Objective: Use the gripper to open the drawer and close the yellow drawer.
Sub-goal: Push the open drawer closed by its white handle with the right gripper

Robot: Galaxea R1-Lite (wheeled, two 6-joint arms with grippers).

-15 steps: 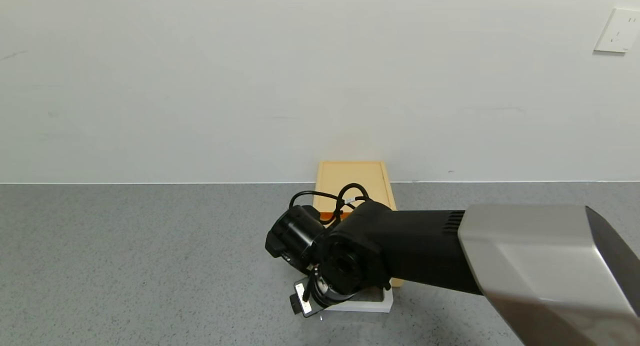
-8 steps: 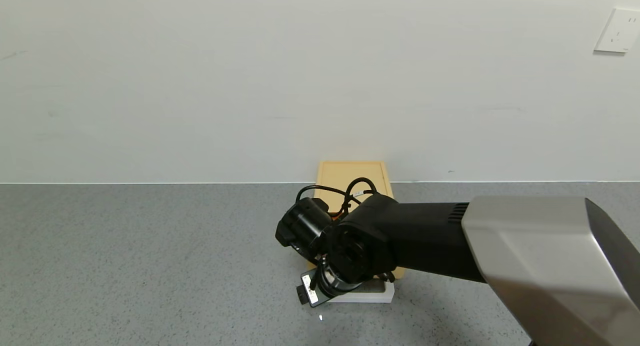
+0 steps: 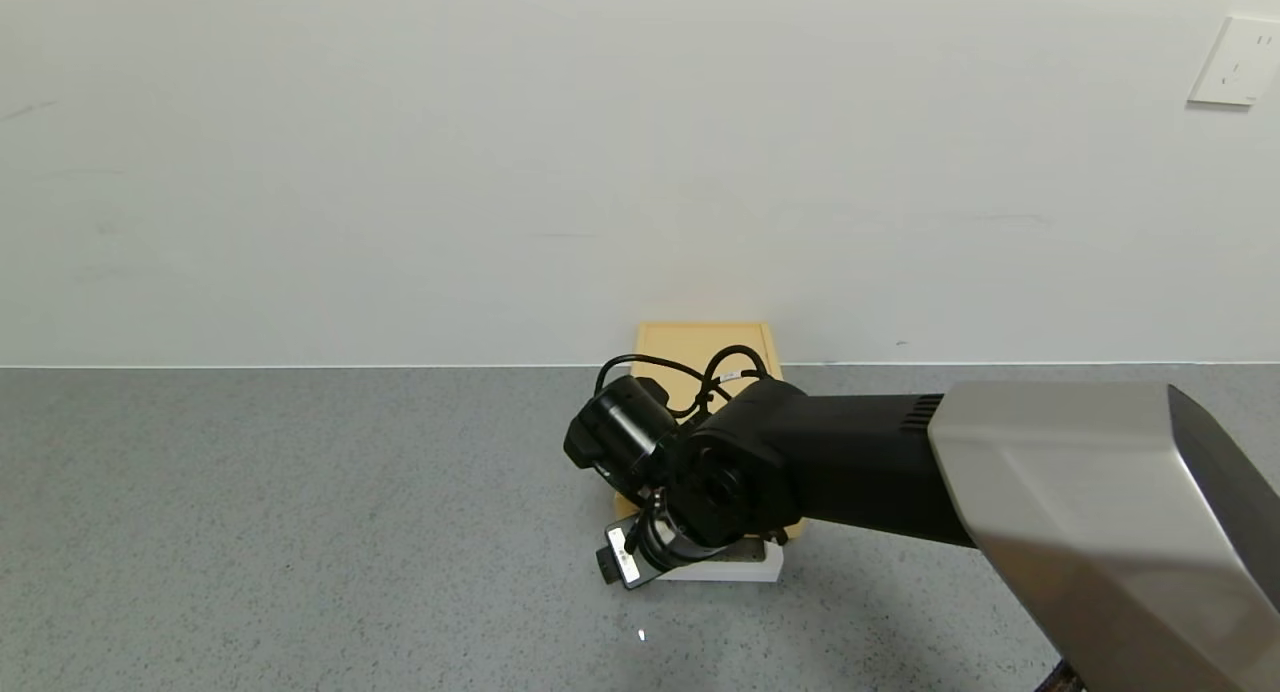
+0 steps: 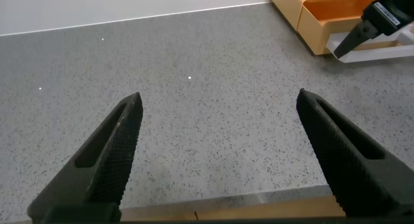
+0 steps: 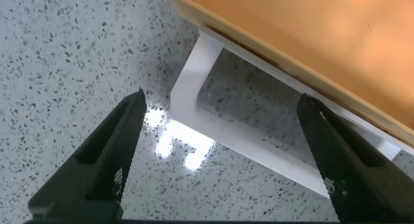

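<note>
The yellow case (image 3: 690,344) stands against the wall, and its drawer (image 5: 310,36) sticks partly out of it toward me. The drawer's white loop handle (image 5: 246,143) lies just above the table, and it also shows in the head view (image 3: 735,573). My right gripper (image 5: 223,104) is open and points down over the handle's corner, one finger on each side and pushing against the handle. The right arm's black wrist (image 3: 700,492) hides most of the drawer in the head view. My left gripper (image 4: 218,98) is open and empty, well above the table to the left of the drawer (image 4: 336,17).
The grey speckled table (image 3: 300,512) runs to a white wall with a socket (image 3: 1235,62) at the upper right. The table's front edge (image 4: 226,208) shows under my left gripper.
My right wrist has moved toward the wall. The white handle has moved back the same way, so the drawer sits further into its case.
</note>
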